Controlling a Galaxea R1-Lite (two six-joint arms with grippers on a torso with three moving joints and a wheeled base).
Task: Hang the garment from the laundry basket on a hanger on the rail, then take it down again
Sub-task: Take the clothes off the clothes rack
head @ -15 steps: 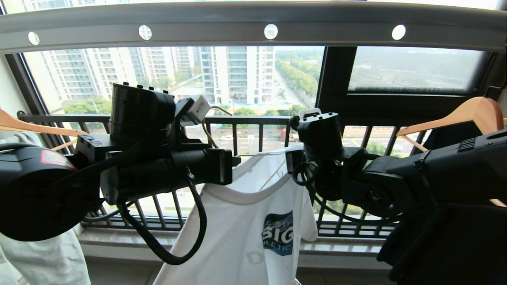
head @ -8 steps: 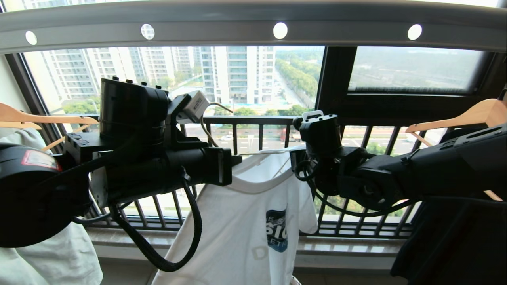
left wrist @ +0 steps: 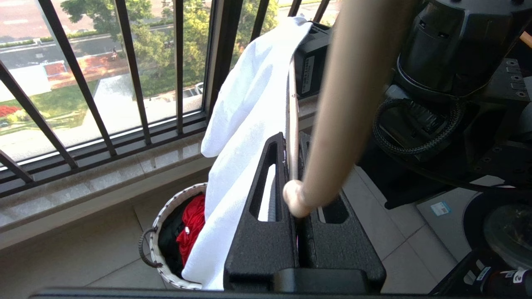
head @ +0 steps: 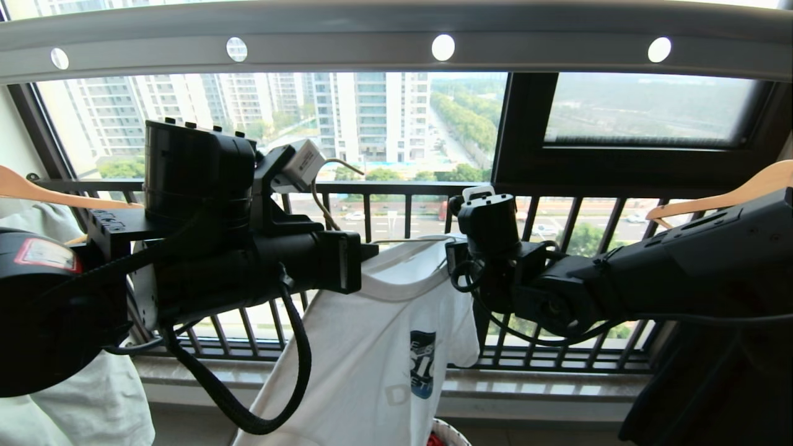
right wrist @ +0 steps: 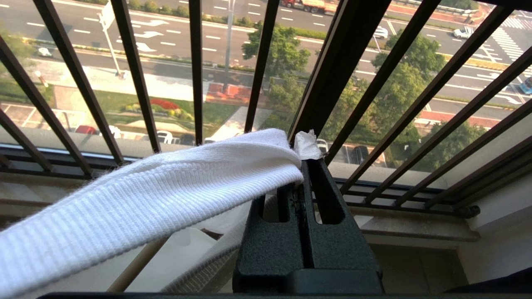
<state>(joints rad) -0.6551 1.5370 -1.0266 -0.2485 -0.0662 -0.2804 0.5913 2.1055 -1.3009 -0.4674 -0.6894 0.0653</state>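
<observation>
The white short-sleeved T-shirt with a dark blue chest logo (head: 384,334) hung slack between the two grippers, below the wide grey metal rail with round holes (head: 347,46) and not on it. It looked light, soft and limp; by my judgement it would fold and slip off any bare support unless pinched at a seam or stretched over the frame. The thin cream-white wire hanger (left wrist: 292,124) ran inside the cloth; it seemed stiff but springy and smooth, so a grip on the rod near its hooked end should hold better than one on loose fabric.

The left gripper (left wrist: 294,182) had its jaws together, clamped on the hanger's rod, with the shirt draped just beside and beyond its fingertips. The right gripper (right wrist: 306,166) was closed on the ribbed collar edge of the T-shirt, the fabric bunched at its tips and trailing away to one side.

Below the left gripper stood the small round white woven laundry basket with dark trim (left wrist: 160,216), a red garment (left wrist: 193,226) inside it. Beyond both grippers ran the black barred window railing (head: 403,186). Light wooden hangers (head: 731,195) hung off to either side.
</observation>
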